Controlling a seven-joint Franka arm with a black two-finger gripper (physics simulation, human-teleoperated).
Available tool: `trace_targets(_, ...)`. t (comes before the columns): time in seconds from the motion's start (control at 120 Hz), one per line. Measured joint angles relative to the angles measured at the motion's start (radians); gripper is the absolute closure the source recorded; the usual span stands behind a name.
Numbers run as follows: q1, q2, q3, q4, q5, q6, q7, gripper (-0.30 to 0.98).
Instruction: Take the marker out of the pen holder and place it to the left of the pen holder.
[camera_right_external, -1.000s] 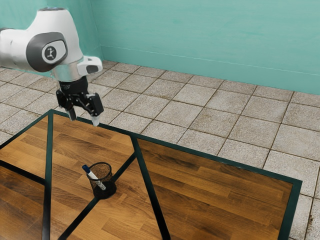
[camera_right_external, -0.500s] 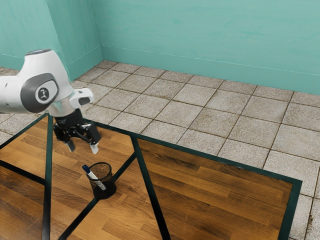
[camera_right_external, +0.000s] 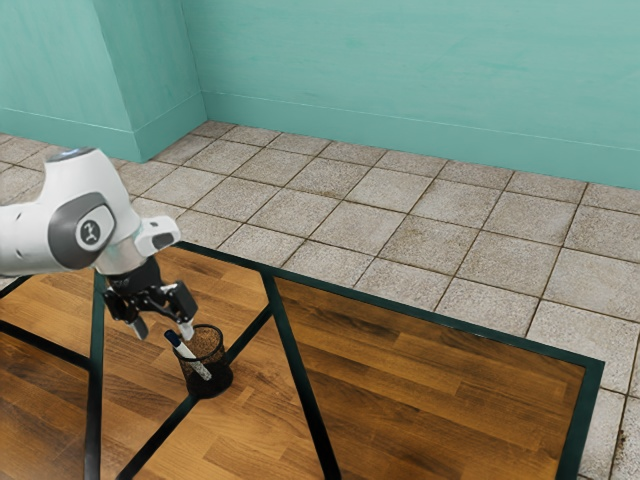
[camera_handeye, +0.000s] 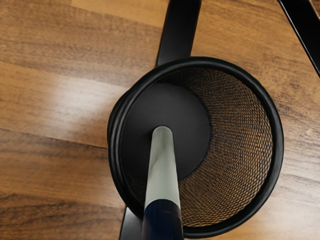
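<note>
Jaws spread wide on the gripper (camera_right_external: 163, 331), close over the marker's (camera_handeye: 163, 172) dark blue upper end (camera_handeye: 162, 221). Marker's in the pen holder (camera_handeye: 277, 145), tilted, pale end down inside, blue end up past the rim. Holder's black mesh, upright on the wood tabletop (camera_right_external: 430, 400) over a dark strip (camera_handeye: 180, 35); tiled floor (camera_right_external: 365, 228) beyond, then teal wall (camera_right_external: 400, 70).

A dark-edged wooden table (camera_right_external: 430, 400), a black mesh pen holder (camera_right_external: 213, 386) upright across one dark strip (camera_right_external: 160, 437).
</note>
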Motion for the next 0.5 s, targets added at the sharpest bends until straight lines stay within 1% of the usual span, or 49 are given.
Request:
trace_targets(0.092, 0.0, -0.012, -0.001, -0.009, -0.003, 0.02, 0.009, 0.0)
trace_targets(0.2, 0.001, 0.003, -0.001, -0.009, -0.004, 0.058, 0.024, 0.0)
trace_targets(0.292, 0.0, 0.018, -0.002, -0.016, -0.007, 0.088, 0.035, 0.03)
trace_targets(0.375, 0.0, 0.022, -0.004, -0.023, -0.01, 0.106, 0.044, 0.1)
trace_targets(0.5, 0.0, 0.025, -0.005, -0.024, -0.012, 0.12, 0.055, 0.27)
